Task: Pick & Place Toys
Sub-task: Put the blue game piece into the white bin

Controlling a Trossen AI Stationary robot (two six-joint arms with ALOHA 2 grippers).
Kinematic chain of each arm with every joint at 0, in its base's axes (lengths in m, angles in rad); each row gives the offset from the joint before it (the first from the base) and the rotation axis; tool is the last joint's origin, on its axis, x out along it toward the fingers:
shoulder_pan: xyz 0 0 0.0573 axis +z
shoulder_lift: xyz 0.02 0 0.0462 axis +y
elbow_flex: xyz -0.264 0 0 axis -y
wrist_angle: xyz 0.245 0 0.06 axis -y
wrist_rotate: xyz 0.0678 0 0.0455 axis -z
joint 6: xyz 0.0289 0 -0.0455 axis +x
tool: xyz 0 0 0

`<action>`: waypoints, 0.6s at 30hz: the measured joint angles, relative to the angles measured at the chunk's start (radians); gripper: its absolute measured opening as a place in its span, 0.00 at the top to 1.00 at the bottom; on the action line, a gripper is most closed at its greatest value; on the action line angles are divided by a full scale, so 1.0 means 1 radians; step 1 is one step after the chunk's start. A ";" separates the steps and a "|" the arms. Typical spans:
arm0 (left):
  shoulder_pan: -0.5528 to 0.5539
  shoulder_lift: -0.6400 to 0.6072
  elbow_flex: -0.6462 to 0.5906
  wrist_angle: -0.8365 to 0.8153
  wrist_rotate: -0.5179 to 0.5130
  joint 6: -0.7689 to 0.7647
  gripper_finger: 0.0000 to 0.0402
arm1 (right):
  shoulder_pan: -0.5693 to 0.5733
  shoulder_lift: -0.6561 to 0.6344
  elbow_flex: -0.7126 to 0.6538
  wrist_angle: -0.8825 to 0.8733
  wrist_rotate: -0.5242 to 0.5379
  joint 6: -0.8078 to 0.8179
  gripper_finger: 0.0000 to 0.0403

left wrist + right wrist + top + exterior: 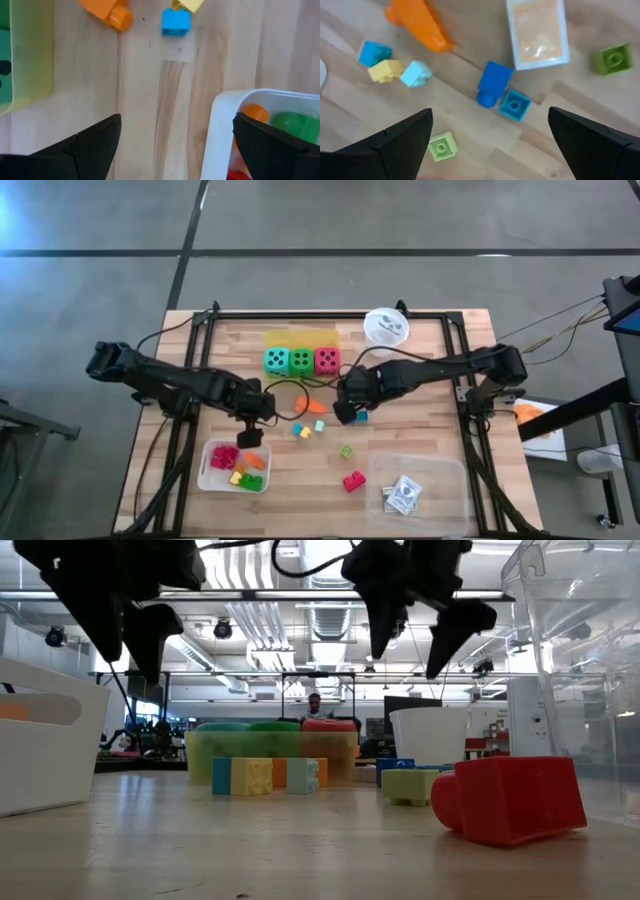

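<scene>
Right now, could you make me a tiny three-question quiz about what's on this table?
1. True or false: the three dice sit in the yellow tray.
2. Which holds blocks: (a) the white tray, (b) the round cup?
3. The left gripper and right gripper are both ____.

Key: 1 true. 2 a. 3 open.
</scene>
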 joint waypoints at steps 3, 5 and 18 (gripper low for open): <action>-0.013 -0.009 0.000 0.000 -0.001 0.025 0.09 | -0.007 0.021 -0.023 0.001 -0.017 0.028 0.04; -0.019 -0.023 0.000 0.000 -0.001 0.026 0.09 | -0.009 0.043 -0.021 0.000 -0.015 0.039 0.04; -0.093 -0.114 -0.053 0.005 -0.004 0.024 0.09 | -0.038 0.168 0.036 0.011 -0.051 0.024 0.04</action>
